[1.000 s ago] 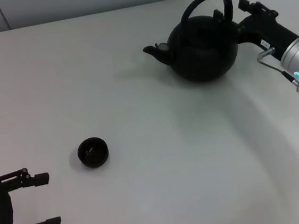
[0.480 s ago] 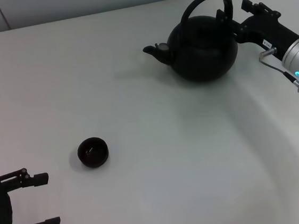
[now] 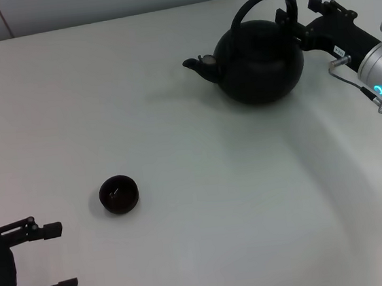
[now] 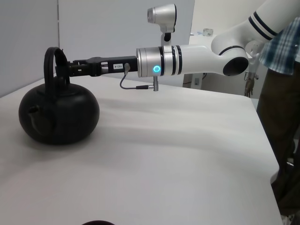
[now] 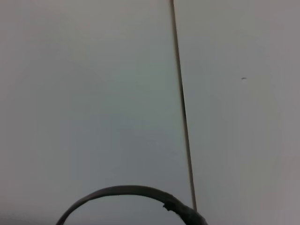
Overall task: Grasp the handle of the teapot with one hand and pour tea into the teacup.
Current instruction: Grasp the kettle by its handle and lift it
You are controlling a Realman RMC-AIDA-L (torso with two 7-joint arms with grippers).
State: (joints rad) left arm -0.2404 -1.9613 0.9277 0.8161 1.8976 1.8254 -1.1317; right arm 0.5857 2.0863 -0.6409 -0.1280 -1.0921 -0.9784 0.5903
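A white bench [image 3: 204,203] holds the teapot [image 3: 259,59] at the far right. The right pincer [image 3: 290,22] straddles its handle [image 3: 290,4]; it is not clamped. The teacup [image 3: 118,194] sits well apart, near the parked left pincer [image 3: 56,258], fingers apart. Next likely: clamp, lift and carry to the cup.

Your teapot [image 3: 257,57] in the upper right of the head frame is matte black all over, and its arched handle [image 3: 263,0] is the same black. The teacup [image 3: 118,194] at lower left is black too. They sit on a plain off-white bench [image 3: 205,210]. The right pincer [image 3: 290,22] is black, on a silver-white arm [image 4: 187,60] ringed with several black bands and a glowing blue dot. The left pincer [image 3: 58,258] is black.
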